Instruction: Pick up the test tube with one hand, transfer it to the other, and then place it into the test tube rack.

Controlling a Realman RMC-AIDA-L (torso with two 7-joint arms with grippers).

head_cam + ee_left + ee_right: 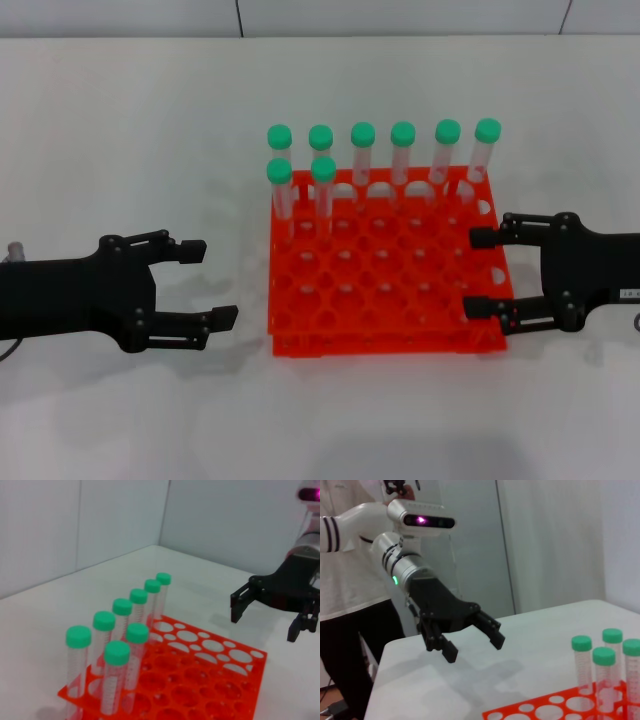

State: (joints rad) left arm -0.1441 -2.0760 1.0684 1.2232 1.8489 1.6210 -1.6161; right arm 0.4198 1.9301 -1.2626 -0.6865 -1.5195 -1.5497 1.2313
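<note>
The orange-red test tube rack (385, 290) stands at the table's middle. Several clear test tubes with green caps (323, 170) stand upright in its two far rows, mostly along the back. No tube is in either gripper. My left gripper (210, 283), plain black, hovers open and empty just left of the rack. My right gripper (478, 272), with a small white label on its body, is open and empty at the rack's right edge. The left wrist view shows the rack (215, 680), the tubes (116, 680) and the right gripper (265, 624). The right wrist view shows the left gripper (474, 647) and some tubes (582, 665).
The white table (130, 130) is bare to the left, behind and in front of the rack. A wall runs along the table's far edge. A person in a white top (350, 580) stands beyond the table behind my left arm in the right wrist view.
</note>
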